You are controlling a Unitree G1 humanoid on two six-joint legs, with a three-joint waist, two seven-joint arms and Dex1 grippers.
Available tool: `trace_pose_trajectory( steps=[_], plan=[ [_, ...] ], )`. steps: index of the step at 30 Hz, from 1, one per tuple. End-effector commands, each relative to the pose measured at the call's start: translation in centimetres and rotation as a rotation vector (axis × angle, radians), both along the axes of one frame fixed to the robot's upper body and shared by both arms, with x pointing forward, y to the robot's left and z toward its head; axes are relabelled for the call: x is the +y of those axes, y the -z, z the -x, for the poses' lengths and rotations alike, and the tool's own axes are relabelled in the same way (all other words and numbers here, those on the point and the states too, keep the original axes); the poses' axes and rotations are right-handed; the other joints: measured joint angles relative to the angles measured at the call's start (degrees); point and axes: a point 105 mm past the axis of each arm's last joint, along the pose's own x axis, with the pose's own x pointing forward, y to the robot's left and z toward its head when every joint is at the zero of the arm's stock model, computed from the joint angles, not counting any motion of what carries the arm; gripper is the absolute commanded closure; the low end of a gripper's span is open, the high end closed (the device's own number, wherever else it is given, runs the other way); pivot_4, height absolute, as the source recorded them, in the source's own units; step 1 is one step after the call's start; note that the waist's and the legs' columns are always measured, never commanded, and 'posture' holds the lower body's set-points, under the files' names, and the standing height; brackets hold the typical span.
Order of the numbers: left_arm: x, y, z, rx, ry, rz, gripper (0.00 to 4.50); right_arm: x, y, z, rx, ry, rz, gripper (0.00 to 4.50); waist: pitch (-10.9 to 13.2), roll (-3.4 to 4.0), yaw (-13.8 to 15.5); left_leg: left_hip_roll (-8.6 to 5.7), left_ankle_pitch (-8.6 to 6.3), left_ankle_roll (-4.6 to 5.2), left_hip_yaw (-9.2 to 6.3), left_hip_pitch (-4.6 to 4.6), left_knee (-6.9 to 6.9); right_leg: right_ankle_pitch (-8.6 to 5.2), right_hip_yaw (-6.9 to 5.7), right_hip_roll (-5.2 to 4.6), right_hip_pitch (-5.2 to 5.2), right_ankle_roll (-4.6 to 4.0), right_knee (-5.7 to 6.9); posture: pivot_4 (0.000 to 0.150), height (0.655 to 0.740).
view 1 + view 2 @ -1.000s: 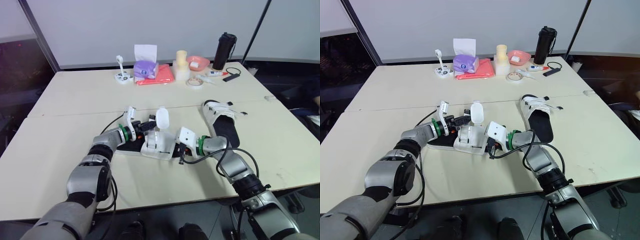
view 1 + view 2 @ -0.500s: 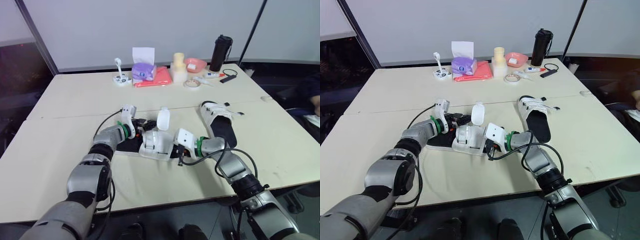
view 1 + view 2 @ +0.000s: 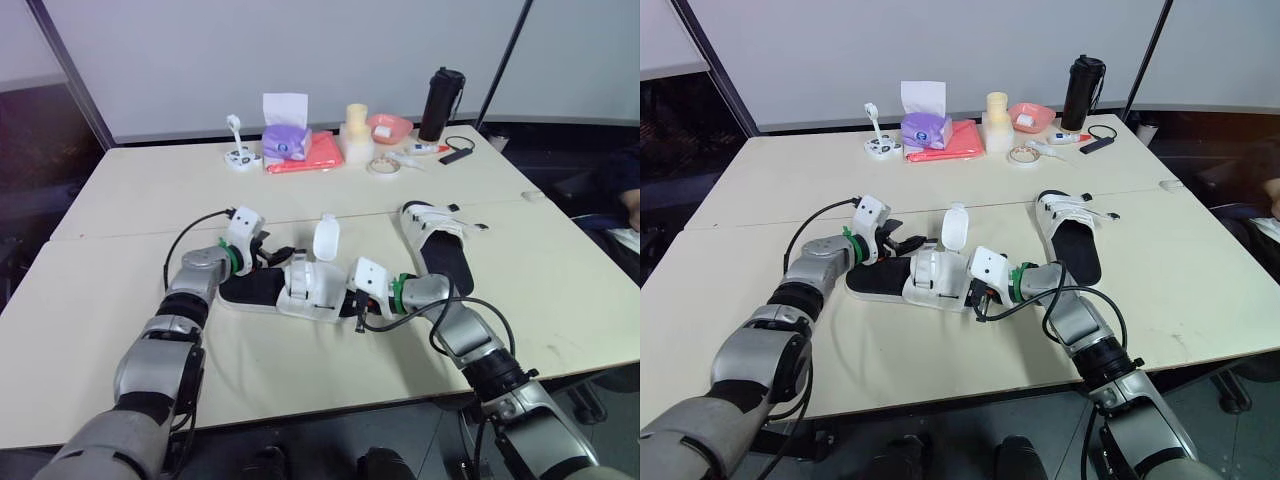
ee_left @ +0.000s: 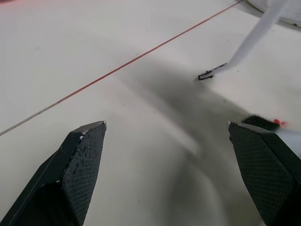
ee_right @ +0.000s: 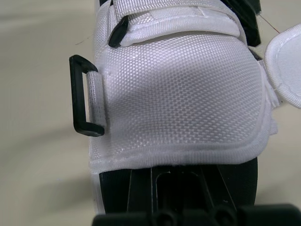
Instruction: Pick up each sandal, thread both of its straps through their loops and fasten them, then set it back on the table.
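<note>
Just now the near sandal (image 3: 300, 290) lies flat on the table (image 3: 150, 200), between the two arms, with its bare black footbed toward the robot's left and its white upper toward the right. One white strap (image 3: 325, 238) stands upright from the far side of the upper, unfastened. The right wrist view shows an empty black loop (image 5: 83, 101) at the edge of the woven upper, and a second strap (image 5: 178, 14) lying flat across it. The left gripper (image 3: 272, 255) hovers just beside the far edge of the footbed; it is released and holds nothing, its fingers (image 4: 80, 160) spread wide with bare table between them. The right gripper (image 3: 352, 302) sits right against the upper end of the sandal, low on the table, but it is fully shut, not clenched on the sole. The second sandal (image 3: 440, 250) lies well apart to the right, and a thin strap end trails from it onto the table. Along the far edge stand a purple tissue box (image 3: 285, 140), a pink bowl (image 3: 390, 127) and a black bottle (image 3: 440, 92).
</note>
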Motion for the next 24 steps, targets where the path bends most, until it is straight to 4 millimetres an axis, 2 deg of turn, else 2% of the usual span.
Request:
trace_pose_trajectory(
  steps=[1,5,10,13,18,24],
  plan=[
    [0.5,-2.9,0.9,-0.102,0.112,-0.003,0.21,0.0,2.8,0.9,0.085,-0.012,0.063,4.5,0.0,0.0,0.0,0.0,0.0,0.0,-0.01,-0.06,0.0,0.0,-0.01,0.0,-0.06,-0.01,0.01,0.15,0.74],
    [1.2,-2.8,3.4,-0.249,0.287,-0.24,0.21,0.0,2.7,0.9,0.083,-0.01,0.059,4.5,0.0,0.01,0.1,0.02,0.0,0.0,-0.01,-0.11,-0.01,0.01,0.01,0.01,-0.13,-0.03,0.01,0.15,0.74],
    [0.7,-2.1,5.8,-0.327,0.437,-0.331,0.21,0.1,2.7,0.8,0.079,-0.006,0.054,4.5,0.0,0.01,0.3,0.01,0.0,0.0,-0.03,-0.1,0.0,0.02,0.03,0.0,-0.11,-0.06,-0.01,0.15,0.74],
    [0.1,-1.5,7.1,-0.293,0.522,-0.31,0.21,0.0,2.6,0.7,0.077,-0.004,0.051,4.5,0.0,0.01,0.2,0.01,0.0,0.0,-0.03,-0.12,0.0,0.02,0.03,0.0,-0.13,-0.07,-0.01,0.15,0.74],
    [-0.8,-0.5,9.2,-0.142,0.651,-0.203,0.21,-0.2,2.4,0.6,0.072,-0.001,0.051,4.5,0.0,0.02,0.2,0.01,0.0,0.0,-0.03,-0.14,0.0,0.02,0.04,0.0,-0.15,-0.08,-0.01,0.15,0.74],
    [-1.4,0.8,10.1,-0.074,0.721,-0.22,0.21,-0.5,2.0,0.4,0.062,0.003,0.06,4.5,0.0,0.02,0.3,0.0,0.0,0.01,-0.03,-0.16,0.0,0.01,0.03,-0.01,-0.14,-0.07,-0.03,0.15,0.74]
  ],
)
